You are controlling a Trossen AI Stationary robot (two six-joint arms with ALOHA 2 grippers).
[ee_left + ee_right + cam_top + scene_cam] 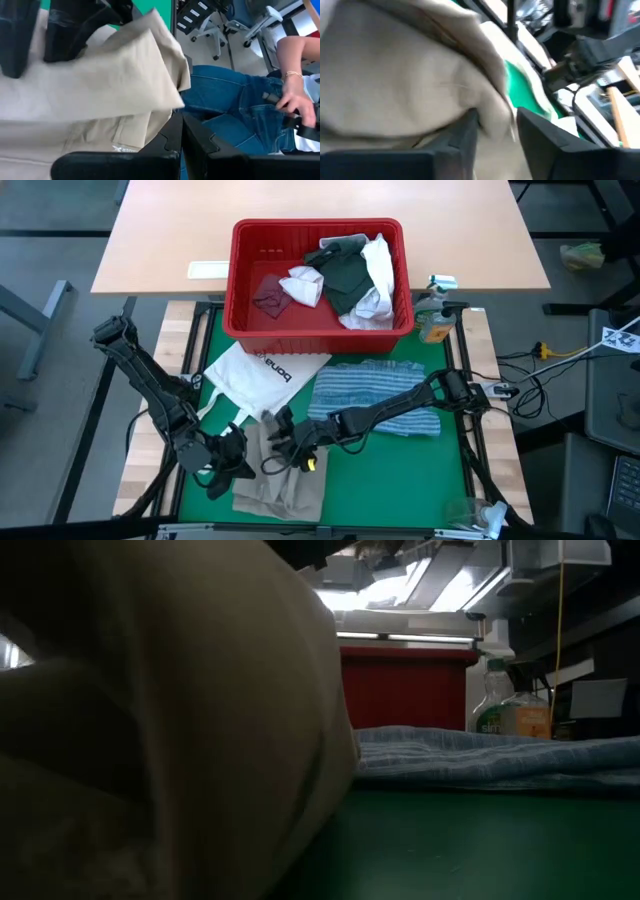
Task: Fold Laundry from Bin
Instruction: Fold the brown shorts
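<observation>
Tan shirt [285,480] rumpled, part-folded on green mat, w/ creases

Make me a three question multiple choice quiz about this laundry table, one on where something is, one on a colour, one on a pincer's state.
1. Where does the striped cloth lie?
A. in the bin
B. on the green mat, in front of the bin
C. on the floor

2. What colour is the bin?
A. red
B. blue
C. white

3. How do the left pincer's fingers stand?
A. wide open
B. shut
C. out of sight

Answers:
1 B: the high view shows it spread on the mat just below the bin.
2 A: its walls are red in the high and low views.
3 B: the left wrist view shows the two fingers pressed together beside the tan shirt.
</observation>
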